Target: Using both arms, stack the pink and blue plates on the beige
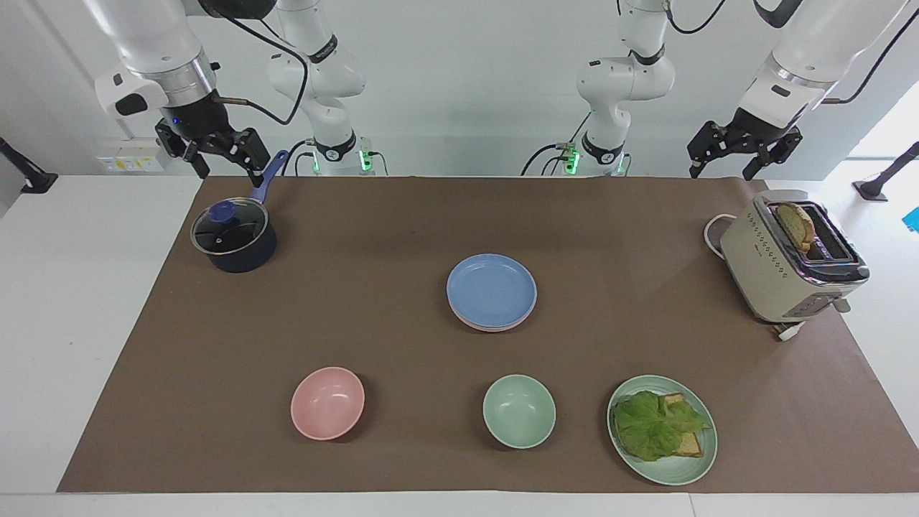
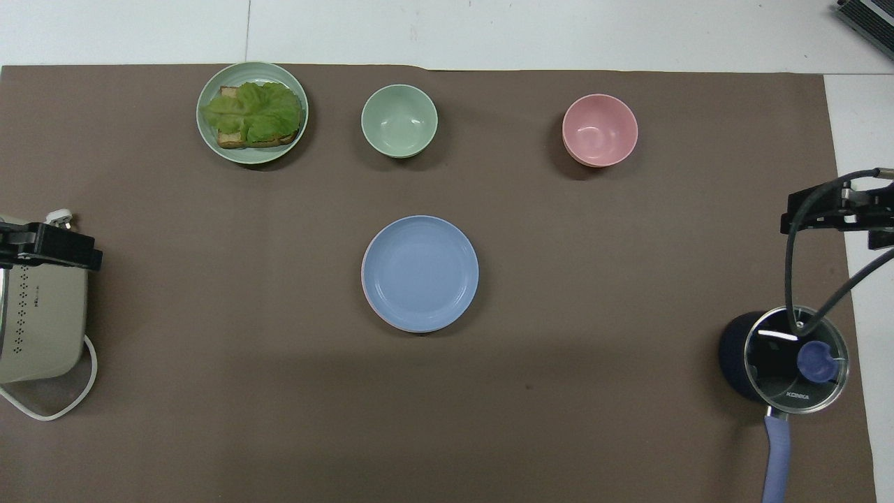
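We see the right gripper (image 1: 224, 161) at upper left of the facing view, raised over the table edge by the pot (image 1: 234, 237), fingers spread wide, holding nothing. In the overhead view it shows at the right edge (image 2: 838, 213), above the pot (image 2: 782, 360).

The left gripper (image 1: 725, 159) hangs at upper right of the facing view, above the toaster (image 1: 790, 262), also spread wide and empty. Overhead it sits at the left edge (image 2: 49, 249), over the toaster (image 2: 38, 328). A bread slice (image 1: 797, 224) stands in the toaster slot.

At frame centre we have the blue plate (image 1: 492, 290) on top of a stack; a pink plate rim (image 1: 495, 327) peeks out under it, and in the overhead view too (image 2: 368, 307). The blue plate (image 2: 420, 272) covers the rest, so we cannot tell whether a beige plate lies below.

Along the lower part of the facing view: pink bowl (image 1: 327, 403), green bowl (image 1: 518, 411), and green plate (image 1: 700, 463) with bread and lettuce (image 1: 653, 424) on it. All sit on the brown mat (image 1: 359, 323) on the white table (image 1: 72, 323).
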